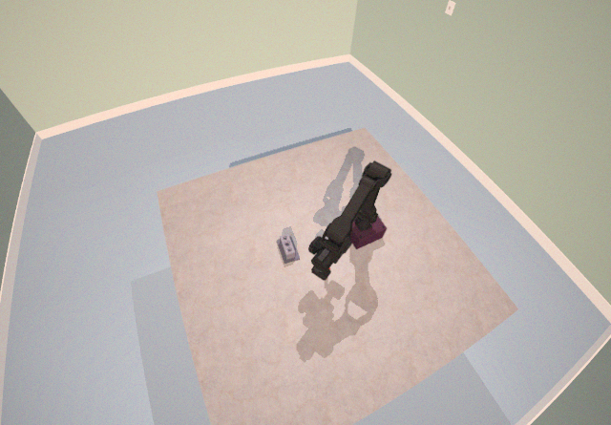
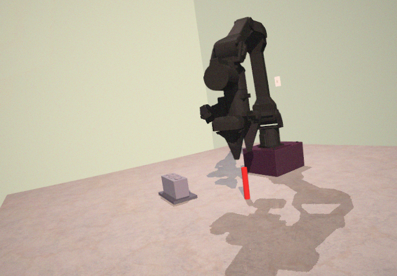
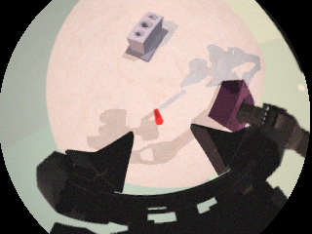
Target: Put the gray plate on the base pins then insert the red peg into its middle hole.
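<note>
The fingers were spread wide apart with nothing between them, both tips pointing down. In the wrist view the red peg (image 3: 158,117) sat right in the gap between the two dark tips, further down on the floor. From the side, the gripper (image 2: 242,147) hung above the peg (image 2: 245,182), which stood upright on the tan mat (image 2: 96,234), not touching anything. You couldn't really see the peg in the top view, the arm (image 1: 357,205) covered it.

The arm was folded up tight, elbow high, wrist tucked close in front of its purple block (image 2: 288,160).

Off to the side, well apart from the peg, the gray plate (image 2: 174,185) sat on the dark base (image 2: 189,197). It looked flat and square on there, holes showing on top in the wrist shot (image 3: 148,29). The pins themselves were too small to make out.
</note>
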`<state>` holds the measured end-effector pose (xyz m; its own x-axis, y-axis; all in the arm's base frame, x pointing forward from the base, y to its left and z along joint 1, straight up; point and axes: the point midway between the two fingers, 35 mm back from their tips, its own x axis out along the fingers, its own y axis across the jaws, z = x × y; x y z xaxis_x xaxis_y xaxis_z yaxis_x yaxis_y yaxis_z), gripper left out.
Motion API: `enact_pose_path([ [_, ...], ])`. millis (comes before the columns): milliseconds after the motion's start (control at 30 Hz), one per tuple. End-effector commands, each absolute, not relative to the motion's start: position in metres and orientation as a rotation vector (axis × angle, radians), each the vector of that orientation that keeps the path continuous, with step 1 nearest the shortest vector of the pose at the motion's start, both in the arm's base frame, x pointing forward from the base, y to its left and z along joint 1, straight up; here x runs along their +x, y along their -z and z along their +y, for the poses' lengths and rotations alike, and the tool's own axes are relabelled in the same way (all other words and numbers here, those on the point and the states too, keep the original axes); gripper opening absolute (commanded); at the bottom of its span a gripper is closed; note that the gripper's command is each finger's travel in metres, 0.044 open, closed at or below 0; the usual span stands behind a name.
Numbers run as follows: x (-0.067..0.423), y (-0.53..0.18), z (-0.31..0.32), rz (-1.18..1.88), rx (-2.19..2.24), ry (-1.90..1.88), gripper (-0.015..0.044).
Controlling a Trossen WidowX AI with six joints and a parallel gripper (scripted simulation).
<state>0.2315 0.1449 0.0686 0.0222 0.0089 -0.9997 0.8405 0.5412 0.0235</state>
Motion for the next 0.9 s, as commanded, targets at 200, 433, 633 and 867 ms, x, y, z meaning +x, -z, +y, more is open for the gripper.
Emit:
enact_pose_path([
  [200, 0.235, -0.051, 0.145, 1.412, 0.793, 0.759, 0.0440],
  [433, 0.236, -0.040, 0.145, 1.412, 0.793, 0.759, 0.0440],
  [633, 0.236, -0.030, 0.146, 1.412, 0.793, 0.759, 0.0440],
  [867, 0.236, -0.018, 0.145, 1.412, 0.793, 0.759, 0.0440],
])
